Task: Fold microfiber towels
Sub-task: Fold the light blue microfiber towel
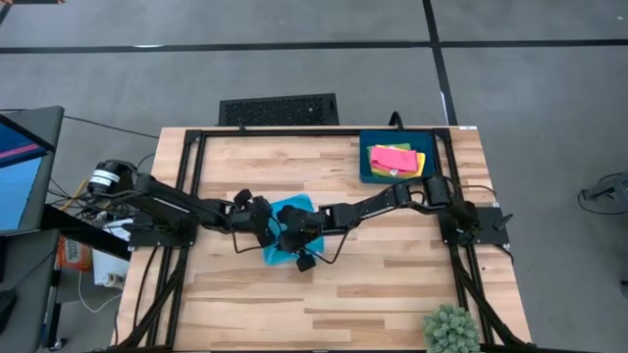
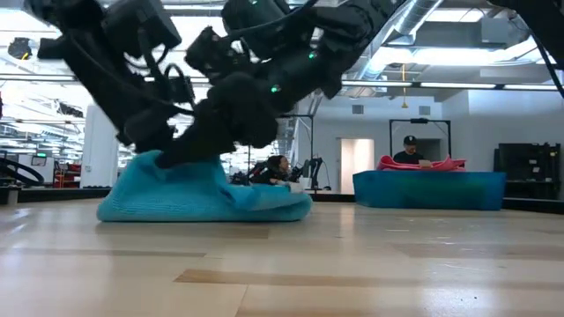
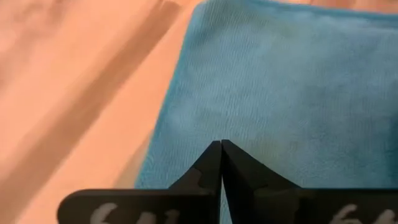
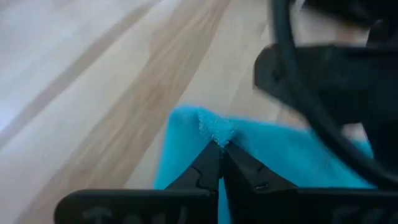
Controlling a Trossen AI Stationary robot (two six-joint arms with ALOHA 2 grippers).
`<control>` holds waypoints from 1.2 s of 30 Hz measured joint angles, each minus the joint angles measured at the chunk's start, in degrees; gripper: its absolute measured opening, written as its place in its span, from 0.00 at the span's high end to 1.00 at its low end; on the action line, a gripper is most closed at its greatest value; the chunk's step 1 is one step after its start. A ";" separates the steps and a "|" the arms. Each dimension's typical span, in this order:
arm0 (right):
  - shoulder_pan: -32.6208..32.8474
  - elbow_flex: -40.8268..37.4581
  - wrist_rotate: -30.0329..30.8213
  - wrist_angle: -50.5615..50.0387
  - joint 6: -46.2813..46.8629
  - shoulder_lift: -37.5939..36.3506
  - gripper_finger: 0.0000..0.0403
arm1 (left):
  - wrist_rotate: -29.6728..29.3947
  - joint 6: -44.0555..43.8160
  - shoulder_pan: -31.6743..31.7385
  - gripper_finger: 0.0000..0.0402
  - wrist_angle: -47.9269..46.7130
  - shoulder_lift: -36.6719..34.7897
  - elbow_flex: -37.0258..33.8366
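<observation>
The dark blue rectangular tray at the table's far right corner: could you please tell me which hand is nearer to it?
Right. The right hand sits mid-table on the sky-blue towel, on the side toward the tray; the left hand is beside it, farther away.

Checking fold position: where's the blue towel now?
In the high view the blue towel lies mid-table under both pincers, the left pincer and right pincer, well left of the dark blue tray.

blue towel [image 2: 198, 192] bunched under arms, tray [image 2: 429, 189]
</observation>
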 joint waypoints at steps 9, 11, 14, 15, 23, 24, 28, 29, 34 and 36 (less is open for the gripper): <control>0.04 2.94 0.40 2.32 0.09 2.67 0.91 | 1.83 -5.13 -1.07 1.00 -17.68 -4.49 6.92; -0.21 3.66 0.51 1.84 0.08 2.81 0.91 | 2.63 -8.84 -2.86 1.00 -18.79 -6.45 6.93; -0.67 3.97 0.58 2.73 0.41 2.75 0.91 | 1.50 -11.44 -7.45 1.00 -17.39 -9.67 6.93; -0.92 4.00 0.56 2.49 0.89 2.74 0.91 | 0.24 -12.68 -9.03 1.00 -17.69 -10.54 6.97; -2.28 3.96 0.50 2.01 2.11 2.76 0.91 | -10.35 -26.66 -19.49 0.88 -18.88 -13.37 5.92; -2.30 3.96 0.43 2.26 2.09 2.76 0.91 | -10.31 -26.88 -19.56 0.85 -16.39 -13.06 4.96; -2.38 3.96 0.30 2.36 2.11 2.76 0.91 | -5.35 -29.81 -19.30 0.71 -5.02 -11.67 -1.01; -2.46 3.96 0.30 2.32 2.10 2.76 0.91 | -4.54 -31.35 -19.30 0.67 -2.62 -11.54 -2.33; -2.46 3.96 0.32 1.98 2.09 2.76 0.91 | -5.17 -36.63 -19.75 0.52 1.60 -11.47 -5.44; -2.44 3.96 0.30 2.03 2.09 2.76 0.91 | -4.63 -35.75 -19.89 0.48 2.54 -11.51 -5.44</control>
